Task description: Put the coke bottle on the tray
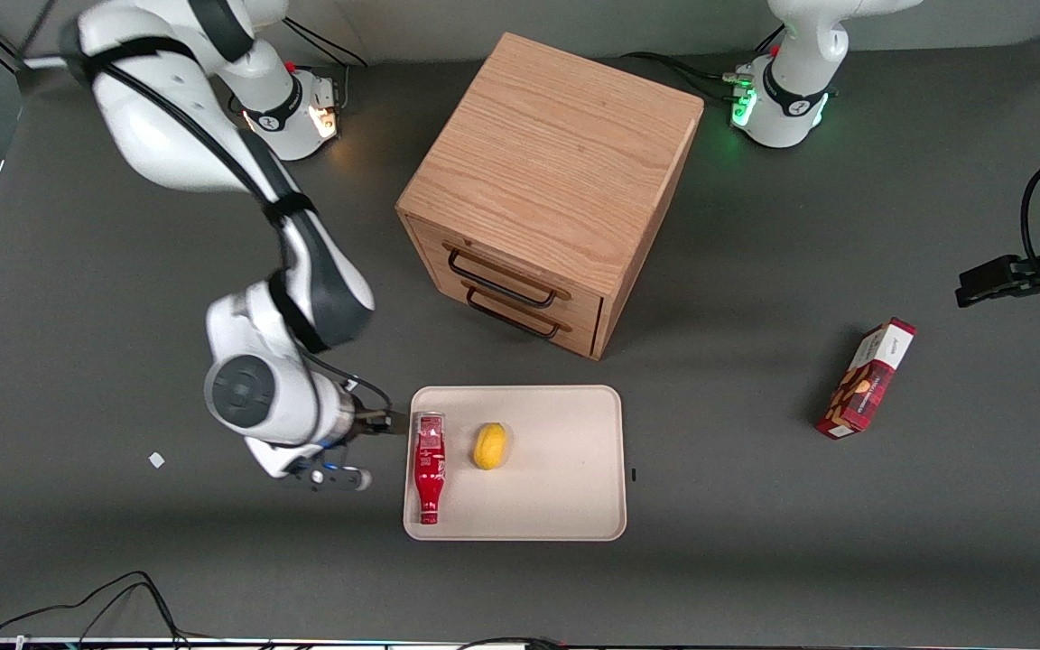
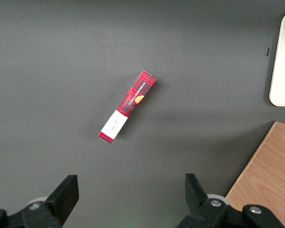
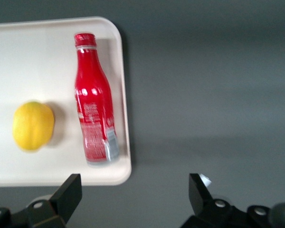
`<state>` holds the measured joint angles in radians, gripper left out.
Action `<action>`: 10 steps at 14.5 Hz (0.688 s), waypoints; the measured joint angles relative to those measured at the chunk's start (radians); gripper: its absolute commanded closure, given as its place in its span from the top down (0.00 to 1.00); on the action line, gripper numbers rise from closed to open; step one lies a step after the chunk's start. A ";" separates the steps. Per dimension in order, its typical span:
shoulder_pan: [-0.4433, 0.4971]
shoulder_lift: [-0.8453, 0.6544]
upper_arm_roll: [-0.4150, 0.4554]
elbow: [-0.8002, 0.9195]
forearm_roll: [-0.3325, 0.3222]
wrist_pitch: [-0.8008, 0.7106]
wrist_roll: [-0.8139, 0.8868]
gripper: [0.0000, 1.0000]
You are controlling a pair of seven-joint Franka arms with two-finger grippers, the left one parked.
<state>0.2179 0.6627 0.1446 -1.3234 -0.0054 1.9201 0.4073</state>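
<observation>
- Red coke bottle (image 1: pixel 429 468): lies flat on the tray (image 1: pixel 556 506), long axis along the edge nearest the working arm, neck toward the front camera.
- Gripper (image 3: pixel 135 190): fingers (image 3: pixel 69 192) apart, empty, just off that tray edge, by the bottle's wide end.

Front view looks down overall; both wrist views share the tray (image 1: pixel 574 506).

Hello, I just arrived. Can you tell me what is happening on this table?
The right arm's gripper is open, holds nothing, and hovers just off the tray's edge toward the working arm's end of the table. The coke bottle lies on its side in the tray beside a lemon. A wooden drawer cabinet and a red snack box are on the table.
</observation>
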 measured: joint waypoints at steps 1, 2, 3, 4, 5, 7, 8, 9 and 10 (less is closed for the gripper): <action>-0.046 -0.070 0.028 -0.073 0.000 -0.002 -0.015 1.00; -0.086 -0.142 0.047 -0.146 0.000 -0.002 -0.028 1.00; -0.117 -0.208 0.057 -0.208 0.000 -0.005 -0.039 1.00; -0.139 -0.266 0.061 -0.258 0.000 -0.019 -0.048 1.00; -0.154 -0.311 0.061 -0.291 0.000 -0.036 -0.053 1.00; -0.178 -0.377 0.062 -0.320 0.000 -0.077 -0.062 1.00; -0.193 -0.404 0.062 -0.324 0.000 -0.106 -0.084 1.00; -0.210 -0.430 0.062 -0.326 0.000 -0.139 -0.106 1.00; -0.227 -0.456 0.062 -0.327 0.000 -0.169 -0.123 1.00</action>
<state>-0.0090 0.2072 0.2069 -1.6503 -0.0054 1.7512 0.2843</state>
